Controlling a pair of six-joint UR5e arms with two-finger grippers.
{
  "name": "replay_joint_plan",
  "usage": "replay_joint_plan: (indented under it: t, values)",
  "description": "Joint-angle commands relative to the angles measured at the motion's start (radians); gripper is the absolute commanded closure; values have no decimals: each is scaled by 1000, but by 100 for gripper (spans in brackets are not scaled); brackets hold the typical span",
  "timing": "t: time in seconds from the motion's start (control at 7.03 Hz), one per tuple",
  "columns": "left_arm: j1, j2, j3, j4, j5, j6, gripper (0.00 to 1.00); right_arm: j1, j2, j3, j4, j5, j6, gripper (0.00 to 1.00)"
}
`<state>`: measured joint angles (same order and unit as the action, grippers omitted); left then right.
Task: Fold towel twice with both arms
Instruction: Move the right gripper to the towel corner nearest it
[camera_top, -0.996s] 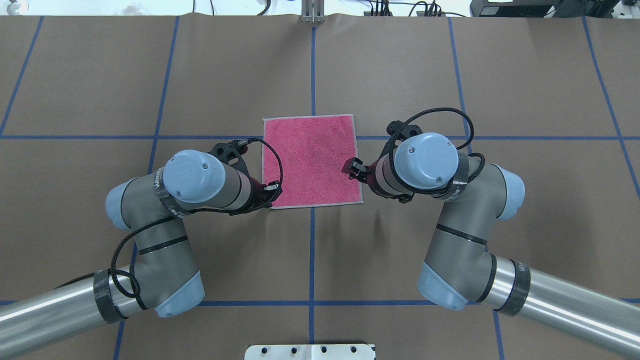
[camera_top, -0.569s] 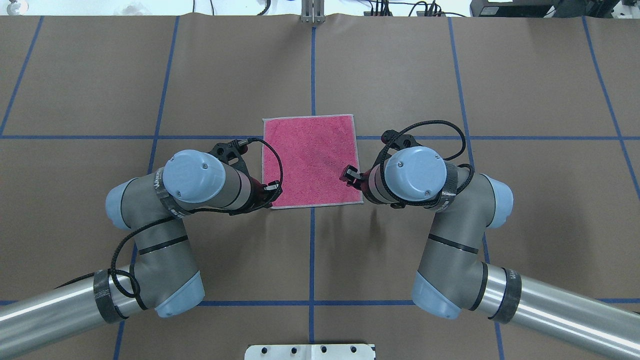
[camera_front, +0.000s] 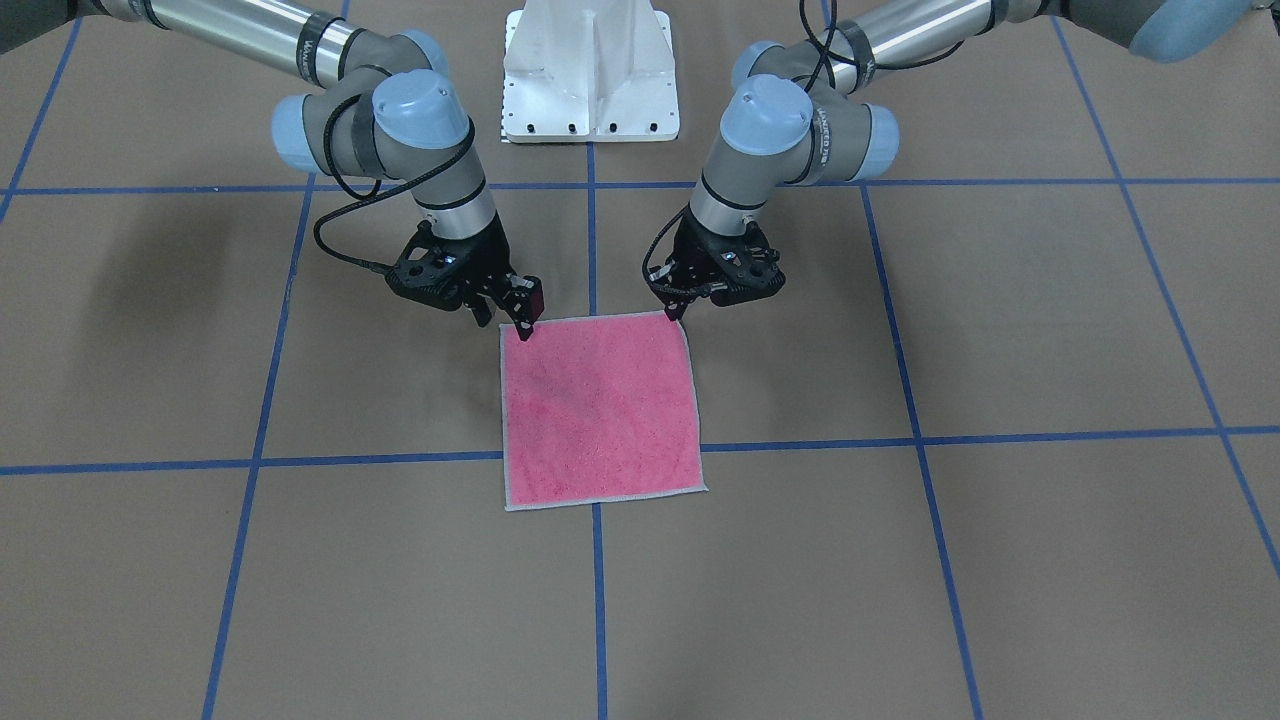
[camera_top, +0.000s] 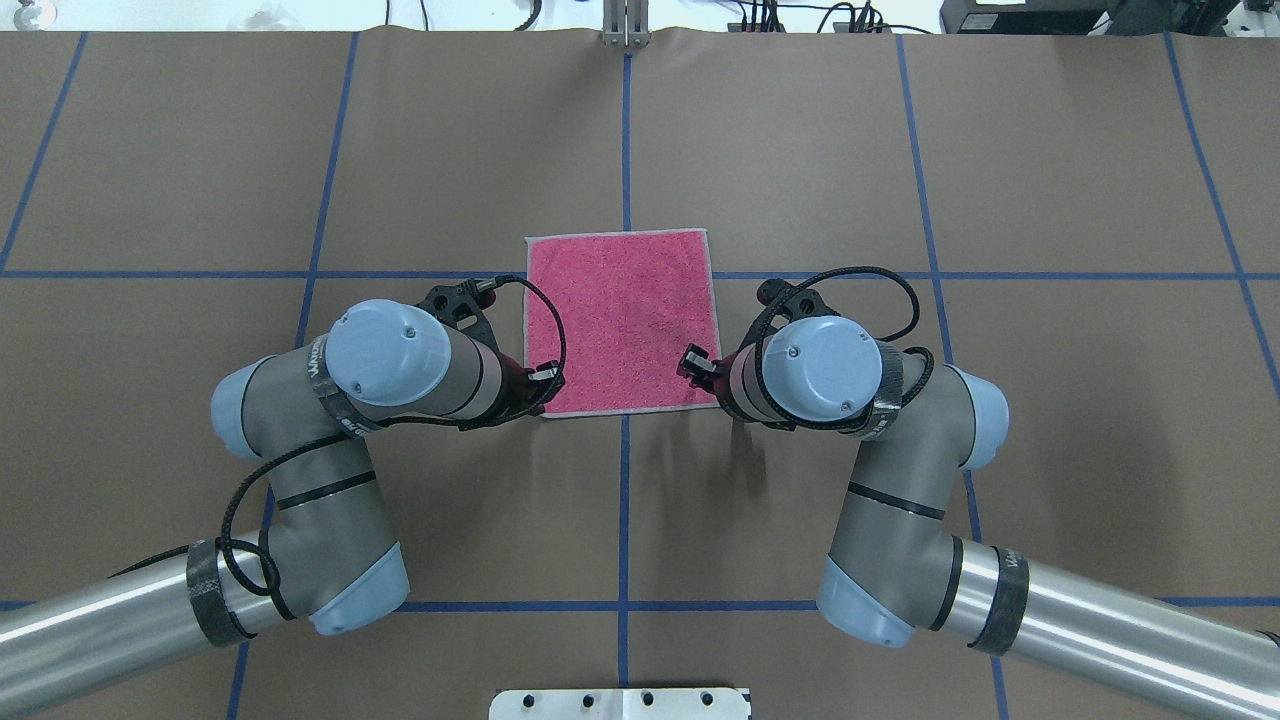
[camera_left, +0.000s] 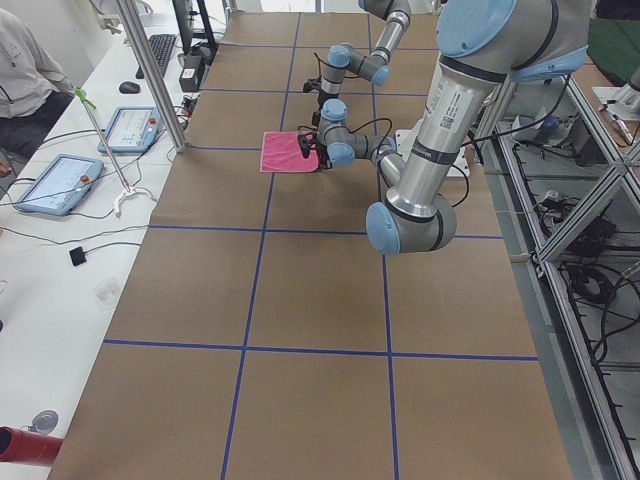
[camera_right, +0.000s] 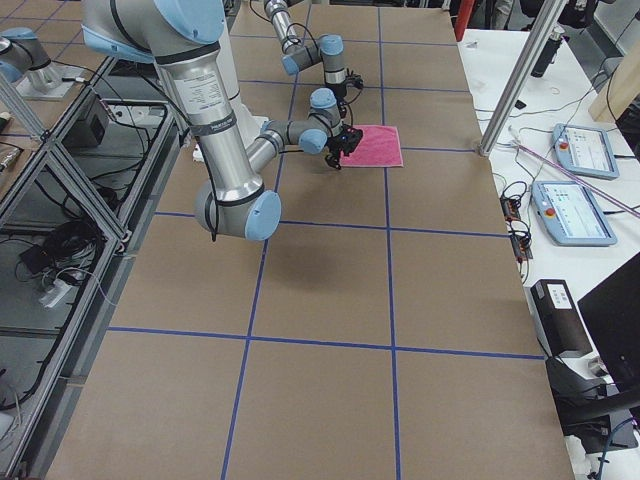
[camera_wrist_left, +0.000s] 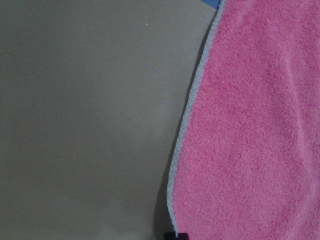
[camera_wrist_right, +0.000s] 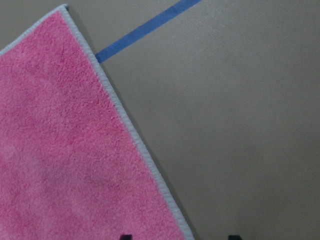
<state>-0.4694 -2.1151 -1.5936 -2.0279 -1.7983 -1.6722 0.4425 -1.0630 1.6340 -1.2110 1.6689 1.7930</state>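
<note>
The towel (camera_top: 620, 320) lies flat, pink face up, at the table's middle; it also shows in the front view (camera_front: 598, 410). My left gripper (camera_top: 545, 385) sits at the towel's near-left corner (camera_front: 678, 308). In the left wrist view its fingertips (camera_wrist_left: 175, 235) show as one dark tip, closed on the light grey edge, which is slightly raised. My right gripper (camera_top: 693, 360) is low over the right edge near the near-right corner (camera_front: 525, 320). In the right wrist view (camera_wrist_right: 178, 236) the jaws are apart and straddle the stitched edge.
The white pedestal base (camera_front: 590, 70) stands at the robot's side of the table. Blue tape lines (camera_top: 625, 500) cross the brown table cover. An operators' bench with tablets (camera_left: 50, 180) and a metal post (camera_left: 150, 70) lies beyond the table's far edge.
My right arm has moved along the towel's right edge toward the robot, nearer the near-right corner. The left arm and the towel have not moved.
</note>
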Motion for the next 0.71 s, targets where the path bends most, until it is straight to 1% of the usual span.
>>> replay_joint_plan:
  t: [0.0,0.14,0.28,0.43,0.57]
  values:
    - [0,0,0,0,-1,0,100,-8,0,-2,1,-11,5,40]
    - [0,0,0,0,0,0,100,-8,0,0,1,-11,14,48]
    - [0,1,0,0,0,0,100,-8,0,0,-1,-11,14,50]
    - [0,1,0,0,-1,0,100,-8,0,0,-1,-11,14,56]
    - [0,1,0,0,0,0,100,-8,0,3,1,-11,14,75]
